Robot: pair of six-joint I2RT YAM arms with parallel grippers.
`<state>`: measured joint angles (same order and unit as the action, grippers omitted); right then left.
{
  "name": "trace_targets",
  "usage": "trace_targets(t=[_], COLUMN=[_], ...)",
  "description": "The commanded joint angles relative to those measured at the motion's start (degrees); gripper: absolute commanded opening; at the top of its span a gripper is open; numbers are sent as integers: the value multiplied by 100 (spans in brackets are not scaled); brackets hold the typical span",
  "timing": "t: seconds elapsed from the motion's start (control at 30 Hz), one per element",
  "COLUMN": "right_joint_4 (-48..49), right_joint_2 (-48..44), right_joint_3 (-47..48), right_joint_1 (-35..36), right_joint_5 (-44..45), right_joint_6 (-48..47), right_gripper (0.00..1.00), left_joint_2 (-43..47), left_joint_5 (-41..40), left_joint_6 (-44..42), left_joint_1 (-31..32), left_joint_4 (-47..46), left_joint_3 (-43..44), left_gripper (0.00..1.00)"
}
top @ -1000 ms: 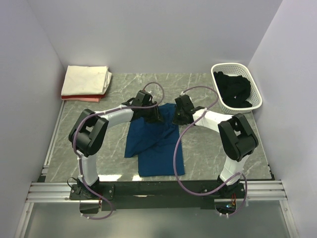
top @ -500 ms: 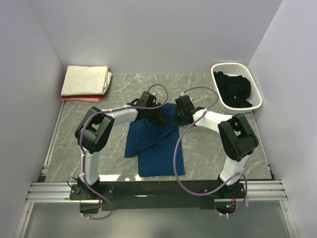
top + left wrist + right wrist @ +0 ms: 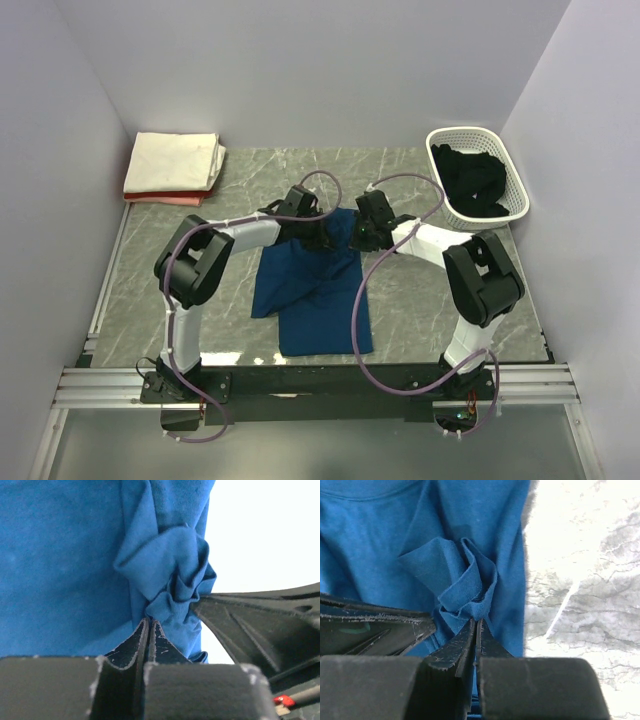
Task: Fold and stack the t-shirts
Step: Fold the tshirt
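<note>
left tool (image 3: 149, 625) — pinched shut on bunched navy t-shirt (image 3: 60, 555) | right tool (image 3: 476, 626) — nipped the same shirt just beside

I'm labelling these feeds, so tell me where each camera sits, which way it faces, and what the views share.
Top external: above and behind the bases, looking down at the table, left arm, right arm, blue t-shirt, folded stack, basket.
Left wrist: on the left arm, looking along the left gripper, shut on bunched blue cloth.
Right wrist: on the right arm, looking along the right gripper, likewise shut on cloth, marble beyond.
Shared: both wrist views show the same t-shirt, pinched.
</note>
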<state>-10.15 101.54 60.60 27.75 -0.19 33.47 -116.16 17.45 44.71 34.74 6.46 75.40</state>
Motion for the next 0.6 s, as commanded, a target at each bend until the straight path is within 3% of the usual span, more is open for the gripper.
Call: trace_targets(t=[0.0,0.27,0.57], right_joint_4=[259,356,427], right_joint_2=[-363,-328,-205], right_joint_3=[-4,259,505], right_joint_1=[-59,-50,-50], right_joint_5=[-165,-491,-667], right_joint_6=[45,10,10], right_gripper=[6,17,40], left_joint_2=[646,1779,2861], left_joint_5=[-215,-856,-1358], left_joint_6=[-59,-24,91], left_joint_1=[24,-2,-73], left_joint_4=[-66,101,224], left_joint_3=[-112,-1035,-2028], left_gripper=[1,1,1])
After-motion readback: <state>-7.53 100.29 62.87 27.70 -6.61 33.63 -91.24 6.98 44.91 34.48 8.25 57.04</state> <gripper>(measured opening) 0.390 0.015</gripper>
